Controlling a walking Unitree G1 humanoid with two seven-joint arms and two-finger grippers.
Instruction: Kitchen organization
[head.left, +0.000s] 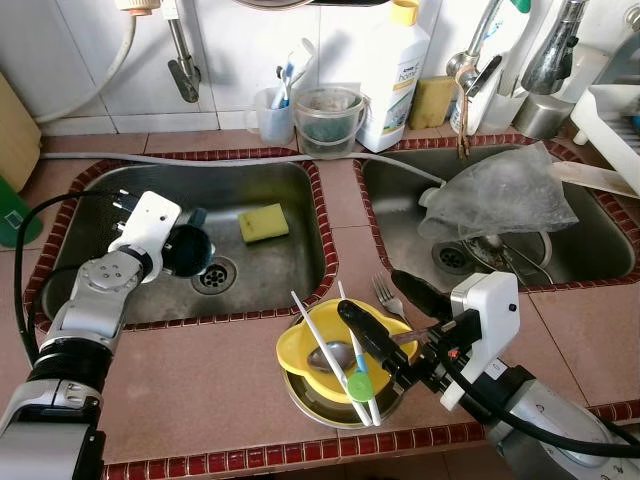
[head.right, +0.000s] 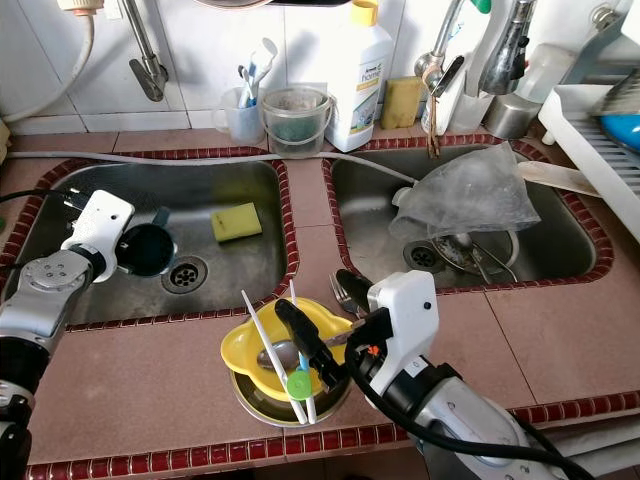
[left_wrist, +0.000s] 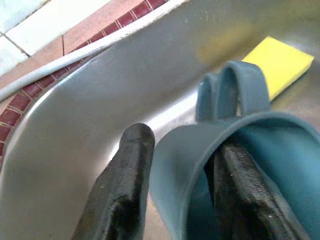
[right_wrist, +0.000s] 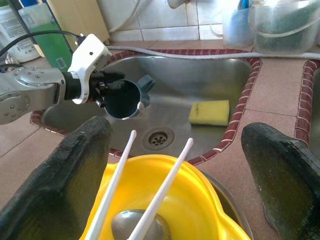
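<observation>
The left gripper (head.left: 178, 245) pinches the wall of a teal mug (left_wrist: 235, 165) — one finger inside, one outside — held over the left sink basin (head.left: 120, 300) near its drain (head.left: 213, 274). Smooth plastic, looped handle; a spongy yellow pad (head.left: 263, 222) lies toward the basin's back edge. Judging by this, the mug is mid-transfer, and the next move needs a steady carry without slipping. The right gripper (head.left: 385, 310) hangs spread wide at the counter's front edge, over a glossy yellow bowl (head.left: 300, 350) holding white chopsticks (right_wrist: 150, 200) and a spoon (right_wrist: 125, 225) — grasping nothing.
</observation>
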